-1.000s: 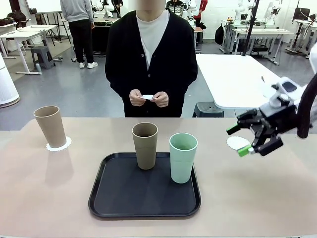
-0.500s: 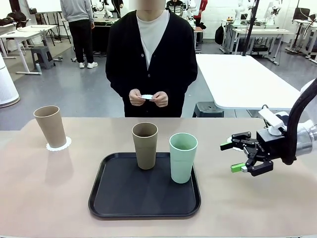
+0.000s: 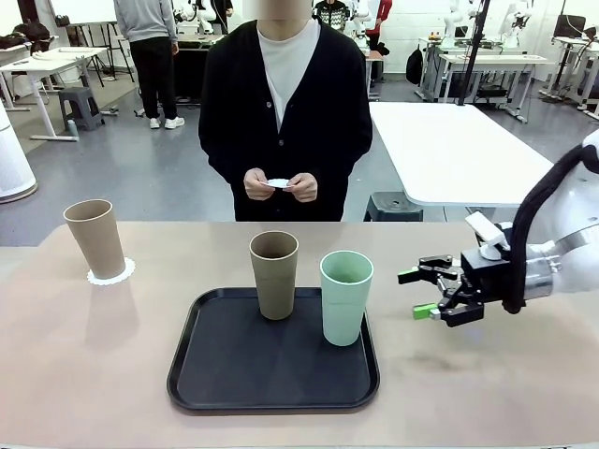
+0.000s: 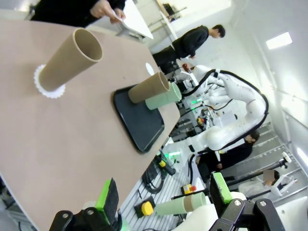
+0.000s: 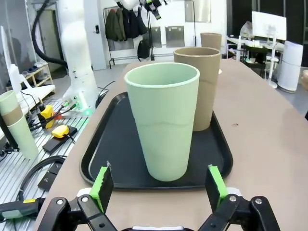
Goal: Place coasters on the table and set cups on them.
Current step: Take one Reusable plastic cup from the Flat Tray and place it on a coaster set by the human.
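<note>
**A:** Front view first. Where do the cups stand in relation to the black tray (image 3: 234, 360)?

**B:** Two stand upright on it. The tan cup (image 3: 274, 274) is at its far edge, and the mint cup (image 3: 346, 297) is just to the right of that, near the tray's right rim. The other tan cup (image 3: 94, 238) is well off the tray's left side, upright on a coaster (image 3: 114, 274) that lies on the table (image 3: 487, 374).

**A:** And the right gripper (image 3: 415, 294)?

**B:** It hangs just off the tray's right side, level with the mint cup and pointing at it. Its jaws are spread wide and hold nothing. In the right wrist view the mint cup stands ahead of the green pads (image 5: 103, 185) without touching either one.

**A:** What about the left gripper (image 4: 163, 192)?

**B:** It is well back from the tray in the left wrist view, with its jaws wide and empty.

**A:** Are there more coasters?

**B:** Beyond the tray's far side, the person's hands (image 3: 259, 184) hold a white disc (image 3: 279, 183). The left wrist view shows a small white patch (image 4: 149, 69) on the table past the tray. It is too small to tell what it is.
</note>
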Robot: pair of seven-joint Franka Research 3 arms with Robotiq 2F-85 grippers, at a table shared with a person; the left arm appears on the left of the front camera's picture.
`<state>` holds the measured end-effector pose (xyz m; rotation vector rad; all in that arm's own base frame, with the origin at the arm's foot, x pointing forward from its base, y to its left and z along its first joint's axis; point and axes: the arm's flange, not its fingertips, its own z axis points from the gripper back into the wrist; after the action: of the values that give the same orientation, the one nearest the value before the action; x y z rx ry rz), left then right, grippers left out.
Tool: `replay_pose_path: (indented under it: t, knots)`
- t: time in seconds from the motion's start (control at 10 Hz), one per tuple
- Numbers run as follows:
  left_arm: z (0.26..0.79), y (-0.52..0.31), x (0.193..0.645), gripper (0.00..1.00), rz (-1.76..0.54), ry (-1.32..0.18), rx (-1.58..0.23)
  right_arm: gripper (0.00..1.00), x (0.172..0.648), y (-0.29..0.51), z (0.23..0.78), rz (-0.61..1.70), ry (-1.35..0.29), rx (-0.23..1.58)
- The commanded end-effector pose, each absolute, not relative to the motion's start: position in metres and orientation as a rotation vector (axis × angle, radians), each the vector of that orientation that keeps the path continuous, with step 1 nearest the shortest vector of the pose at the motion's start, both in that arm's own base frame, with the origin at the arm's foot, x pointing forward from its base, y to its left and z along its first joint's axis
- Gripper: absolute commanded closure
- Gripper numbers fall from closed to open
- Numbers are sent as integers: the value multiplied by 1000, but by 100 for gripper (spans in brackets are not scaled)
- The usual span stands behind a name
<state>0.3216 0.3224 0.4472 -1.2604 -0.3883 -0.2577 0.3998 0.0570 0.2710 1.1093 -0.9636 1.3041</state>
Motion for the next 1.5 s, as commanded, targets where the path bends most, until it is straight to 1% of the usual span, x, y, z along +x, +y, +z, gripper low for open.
replay_pose_path:
  t: [0.0,0.4,0.6,0.7,1.2,1.4]
  knots:
    - [449,322,319,0,-258,-390,-1263,0,403,77,267,1332,-979,1087]
    - [449,322,319,0,-258,-390,-1263,0,401,90,266,1357,-974,1101]
    - [449,322,319,0,-258,-390,-1263,0,400,92,267,1302,-939,1132]
    - [449,322,319,0,-258,-390,-1263,0,399,85,270,1351,-943,1123]
    - [449,322,319,0,-258,-390,-1263,0,399,85,269,1346,-940,1125]
    - [449,322,319,0,-258,-390,-1263,0,399,102,267,1418,-948,1105]
